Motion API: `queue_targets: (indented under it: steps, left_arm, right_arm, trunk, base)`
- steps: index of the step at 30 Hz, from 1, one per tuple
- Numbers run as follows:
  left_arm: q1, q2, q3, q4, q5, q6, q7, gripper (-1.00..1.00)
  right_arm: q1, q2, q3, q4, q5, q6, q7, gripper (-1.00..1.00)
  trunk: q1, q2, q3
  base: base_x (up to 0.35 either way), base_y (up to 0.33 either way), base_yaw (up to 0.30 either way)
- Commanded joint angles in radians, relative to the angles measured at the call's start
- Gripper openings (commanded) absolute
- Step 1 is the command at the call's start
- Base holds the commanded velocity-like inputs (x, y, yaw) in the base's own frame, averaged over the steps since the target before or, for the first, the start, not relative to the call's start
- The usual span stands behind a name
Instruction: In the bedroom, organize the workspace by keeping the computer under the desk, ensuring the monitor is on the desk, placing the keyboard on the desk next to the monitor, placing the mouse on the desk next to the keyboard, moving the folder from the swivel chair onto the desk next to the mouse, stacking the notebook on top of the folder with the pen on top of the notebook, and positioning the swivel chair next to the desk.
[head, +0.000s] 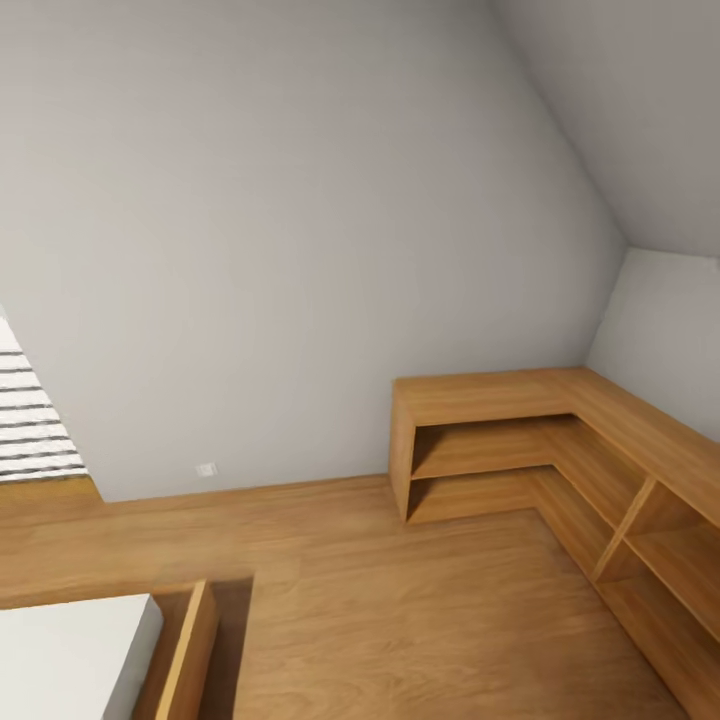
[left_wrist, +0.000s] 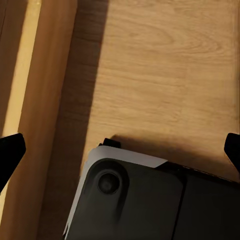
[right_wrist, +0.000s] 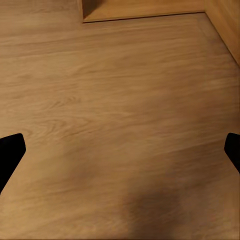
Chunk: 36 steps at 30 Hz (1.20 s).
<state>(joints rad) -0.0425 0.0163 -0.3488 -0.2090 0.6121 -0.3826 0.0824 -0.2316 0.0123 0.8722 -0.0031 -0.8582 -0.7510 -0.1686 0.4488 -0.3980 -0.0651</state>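
No legible text, labels, brands, numbers or signs found on any surface in the three views.

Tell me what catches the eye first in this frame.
An L-shaped wooden shelf unit fills the room's corner at the right of the head view, its open shelves bare. At lower left, a white mattress sits in a wooden bed frame. Both wrist views look down on the wood floor, with the left gripper and right gripper open.
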Motion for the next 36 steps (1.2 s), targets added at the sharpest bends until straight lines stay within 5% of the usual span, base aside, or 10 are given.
queue_targets:
  steps: [1,21,36]
  left_arm:
    - [0.0,0.001,-0.009,-0.001,0.001,-0.002,0.009,1.0]
    - [0.0,0.002,-0.007,-0.001,0.001,-0.002,0.01,1.0]
    - [0.0,0.002,-0.005,-0.001,0.002,-0.001,0.01,1.0]
  right_arm:
    - [-0.001,0.0,0.008,0.0,0.0,-0.001,-0.009,1.0]
    - [0.0,-0.002,0.008,0.012,-0.001,-0.004,-0.009,1.0]
    - [0.0,-0.002,0.008,0.012,-0.001,-0.004,-0.009,1.0]
  trunk:
    - [0.001,-0.002,-0.001]
    - [0.001,-0.002,0.019]
    - [0.001,-0.002,0.035]
  base:
    - [0.321,0.0,-0.158]
    - [0.286,-0.128,-0.205]
    - [0.071,-0.052,-0.235]
